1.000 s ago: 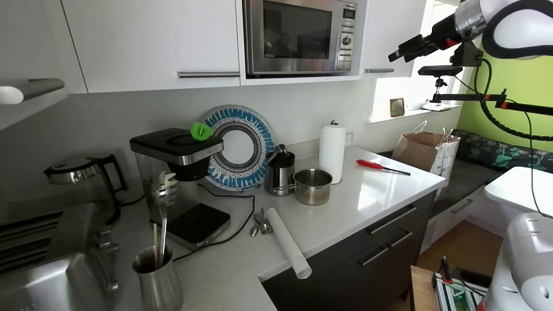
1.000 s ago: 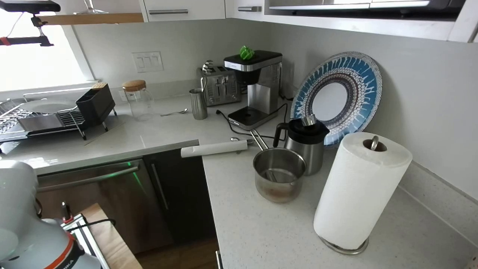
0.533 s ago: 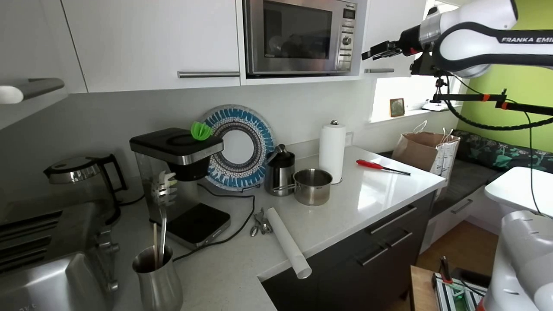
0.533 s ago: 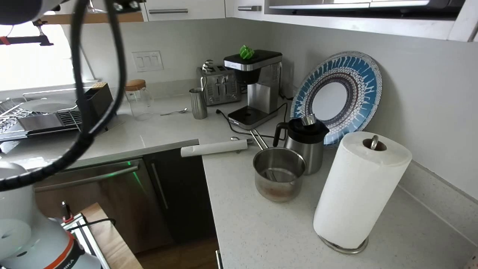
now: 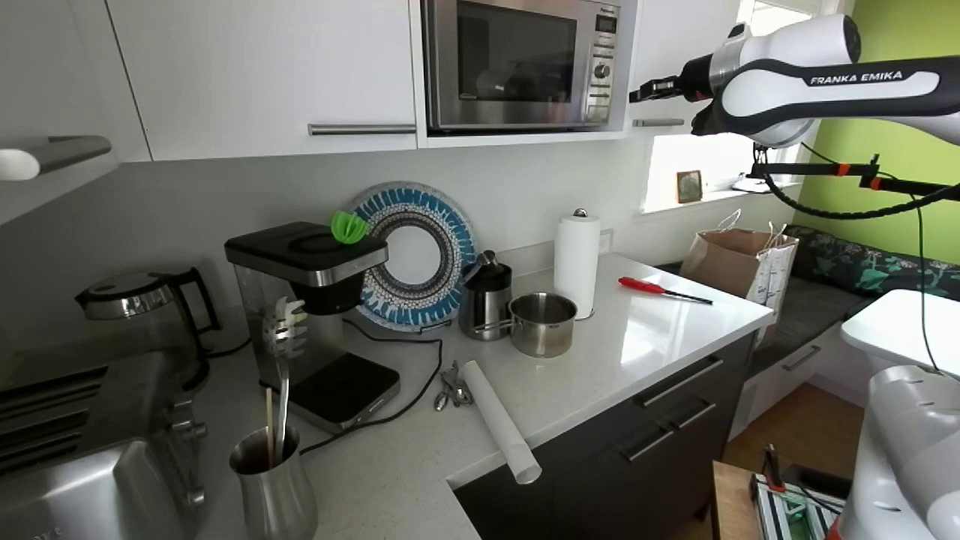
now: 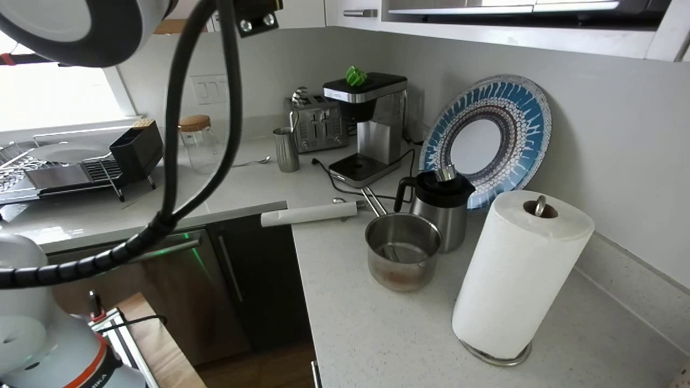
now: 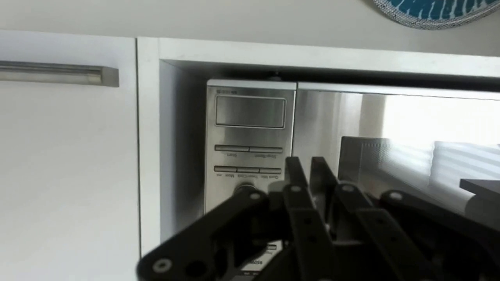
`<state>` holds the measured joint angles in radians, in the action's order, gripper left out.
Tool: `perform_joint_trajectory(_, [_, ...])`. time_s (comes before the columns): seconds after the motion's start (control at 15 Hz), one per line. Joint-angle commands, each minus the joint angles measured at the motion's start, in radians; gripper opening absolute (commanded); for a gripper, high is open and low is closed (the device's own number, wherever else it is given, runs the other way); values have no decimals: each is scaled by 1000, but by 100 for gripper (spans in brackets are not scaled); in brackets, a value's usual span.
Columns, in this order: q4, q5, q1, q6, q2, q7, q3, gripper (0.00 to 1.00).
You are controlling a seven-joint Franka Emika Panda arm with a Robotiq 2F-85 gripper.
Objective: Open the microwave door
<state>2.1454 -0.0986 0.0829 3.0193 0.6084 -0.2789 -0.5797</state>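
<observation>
left of and beyond the claw (image 5: 636,96) in an exterior view sits the closed microwave door (image 5: 516,64), its upright edge (image 7: 299,121) meeting the control strip (image 5: 602,67); the claw, narrowly parted and gripping nothing, must likely reach left and farther to that edge
</observation>
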Motion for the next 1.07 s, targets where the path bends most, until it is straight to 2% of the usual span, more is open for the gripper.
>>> perform_joint_trajectory(0.0, [1, 20, 14, 0, -3, -10, 9, 7])
perform_joint_trajectory(0.07, [0, 20, 16, 0, -3, -9, 9, 0])
perform_joint_trajectory(0.27, [-9, 35, -15, 41, -46, -16, -29, 0])
perform_joint_trajectory(0.67, [-47, 49, -22, 97, -147, -6, -79, 0])
perform_joint_trajectory(1.0, [-122, 57, -155, 77, -184, -39, -224, 0])
